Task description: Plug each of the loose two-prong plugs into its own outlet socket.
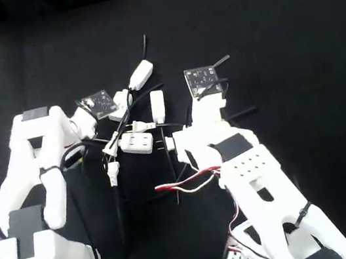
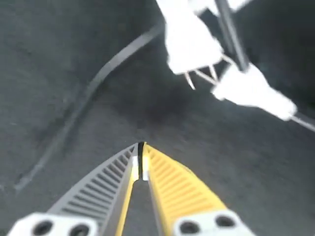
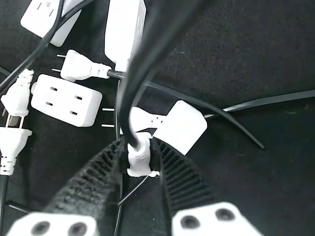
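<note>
Since the right gripper [image 3: 139, 147] is clamped on a white two-prong plug [image 3: 140, 163], insertion is in hand. Its prongs are out of sight, with the outlet block [image 3: 66, 101] just beside. Align them with one slot pair, then push. The left gripper [image 2: 141, 149] is closed, empty.

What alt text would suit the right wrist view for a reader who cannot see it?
The right gripper is clamped on a white plug at the end of a black cord. Beyond it, on the black table, lie a white outlet block with empty sockets and loose two-prong plugs.
</note>
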`<control>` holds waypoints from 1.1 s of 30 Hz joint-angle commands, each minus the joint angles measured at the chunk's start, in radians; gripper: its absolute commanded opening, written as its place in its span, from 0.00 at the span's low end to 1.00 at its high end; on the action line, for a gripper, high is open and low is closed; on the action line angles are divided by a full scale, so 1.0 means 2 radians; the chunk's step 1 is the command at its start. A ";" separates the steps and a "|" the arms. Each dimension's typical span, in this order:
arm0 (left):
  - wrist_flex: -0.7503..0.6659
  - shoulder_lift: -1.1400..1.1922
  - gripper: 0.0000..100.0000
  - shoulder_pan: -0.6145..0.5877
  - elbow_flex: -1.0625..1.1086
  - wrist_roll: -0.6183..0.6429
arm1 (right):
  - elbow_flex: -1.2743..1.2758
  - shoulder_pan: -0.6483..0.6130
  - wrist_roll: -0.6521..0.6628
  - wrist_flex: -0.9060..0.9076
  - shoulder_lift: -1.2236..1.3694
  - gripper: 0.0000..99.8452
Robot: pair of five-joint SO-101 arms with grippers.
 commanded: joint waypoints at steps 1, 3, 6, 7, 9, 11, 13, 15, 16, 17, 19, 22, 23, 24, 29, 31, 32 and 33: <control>0.042 -0.043 0.03 -0.002 -0.006 -0.025 | -0.004 0.006 -0.005 -0.006 -0.003 0.01; 0.021 -0.046 0.03 -0.003 -0.007 -0.025 | -0.004 0.006 -0.005 -0.006 -0.003 0.01; -0.025 -0.045 0.06 -0.002 -0.006 -0.012 | -0.004 0.006 -0.005 -0.005 -0.003 0.01; -0.041 -0.041 0.10 -0.002 -0.006 -0.002 | -0.003 0.006 -0.005 -0.005 -0.003 0.01; -0.071 -0.028 0.21 -0.001 -0.006 0.018 | -0.003 0.006 -0.005 -0.005 -0.001 0.01; -0.101 -0.009 0.29 0.002 -0.006 0.023 | -0.003 0.006 -0.005 -0.005 -0.001 0.01; -0.128 0.015 0.30 0.013 -0.007 0.021 | -0.003 0.006 -0.005 -0.005 -0.001 0.01; -0.149 0.044 0.28 0.026 -0.013 0.021 | -0.003 0.006 -0.005 -0.005 -0.001 0.01; -0.157 0.058 0.27 0.033 -0.019 0.021 | -0.003 0.006 -0.005 -0.005 0.000 0.01; -0.163 0.070 0.27 0.038 -0.027 0.021 | -0.003 0.006 -0.005 -0.005 0.000 0.01; -0.166 0.094 0.27 0.043 -0.049 0.021 | -0.003 0.006 -0.005 -0.005 0.000 0.01; -0.163 0.125 0.27 0.044 -0.090 0.021 | -0.003 0.006 -0.005 -0.005 0.000 0.01; -0.163 0.133 0.27 0.043 -0.102 0.021 | -0.003 0.006 -0.005 -0.005 0.000 0.01; -0.163 0.141 0.27 0.041 -0.114 0.021 | -0.003 0.006 -0.005 -0.005 0.000 0.01; -0.160 0.155 0.27 0.040 -0.131 0.021 | -0.003 0.006 -0.004 -0.005 0.000 0.01; -0.137 0.147 0.27 0.040 -0.136 0.021 | -0.003 0.006 -0.003 -0.005 0.000 0.01; -0.125 0.140 0.27 0.041 -0.136 0.021 | -0.003 0.006 -0.003 -0.005 0.000 0.01; -0.114 0.131 0.27 0.043 -0.136 0.021 | -0.003 0.006 -0.003 -0.005 0.000 0.01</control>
